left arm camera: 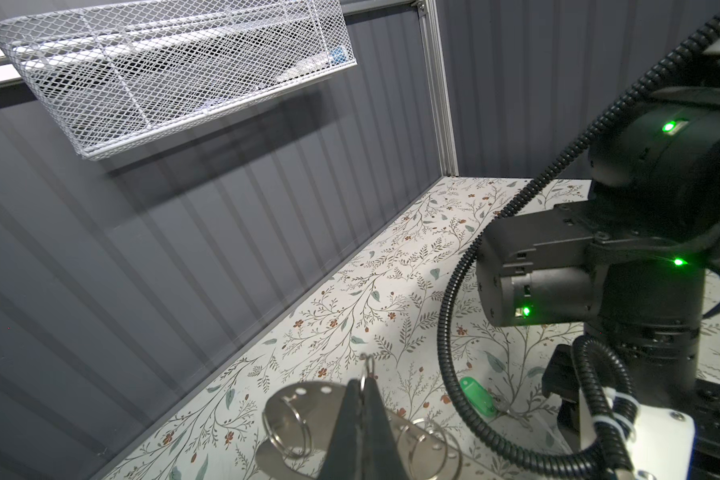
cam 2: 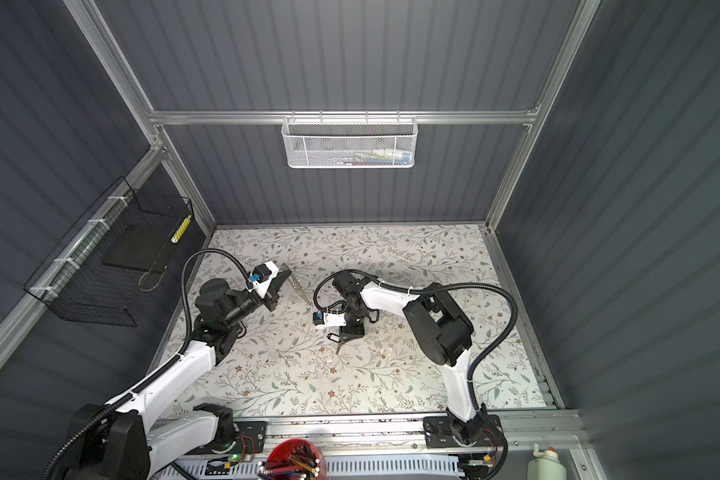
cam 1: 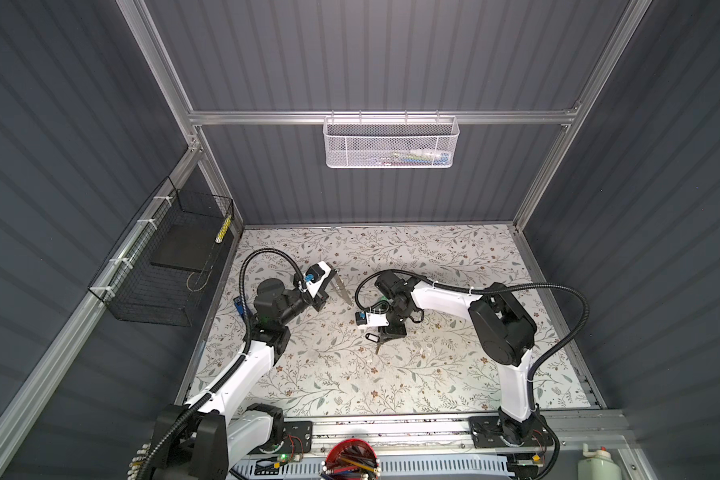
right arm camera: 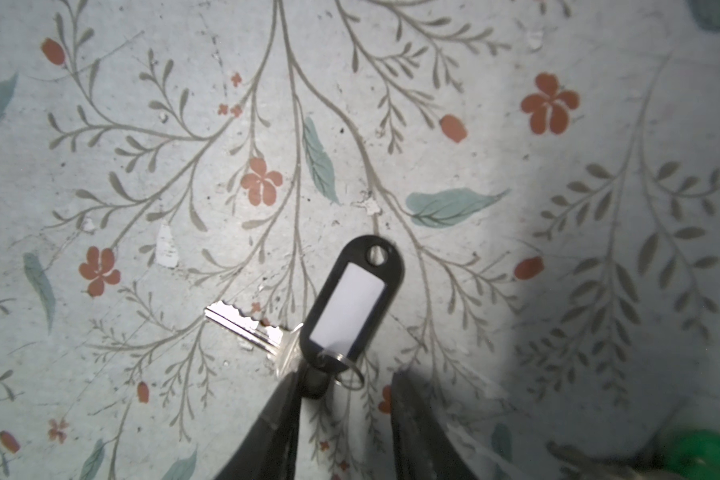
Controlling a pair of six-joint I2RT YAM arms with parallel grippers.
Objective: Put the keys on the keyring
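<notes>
My left gripper (left arm camera: 365, 384) is shut on a small metal loop at the edge of the keyring (left arm camera: 304, 401), a flat grey plate with further wire loops. It holds the keyring (cam 1: 344, 289) tilted above the mat in both top views. One of the keys (right arm camera: 246, 324) lies flat on the mat, with a black-rimmed clear tag (right arm camera: 352, 303) on a small split ring. My right gripper (right arm camera: 344, 376) points down over that ring, open, with one finger against the key's head. The key's black tag (cam 1: 373, 336) shows just in front of the right gripper (cam 1: 382, 340). A second key with a green tag (left arm camera: 476, 395) lies beside the right arm's cable.
A white mesh basket (cam 1: 391, 143) hangs on the back wall and a black wire basket (cam 1: 163, 270) on the left wall. A blue object (cam 1: 238, 307) lies behind the left arm. A red cup of pencils (cam 1: 352, 457) and a white bottle (cam 1: 595, 461) stand at the front.
</notes>
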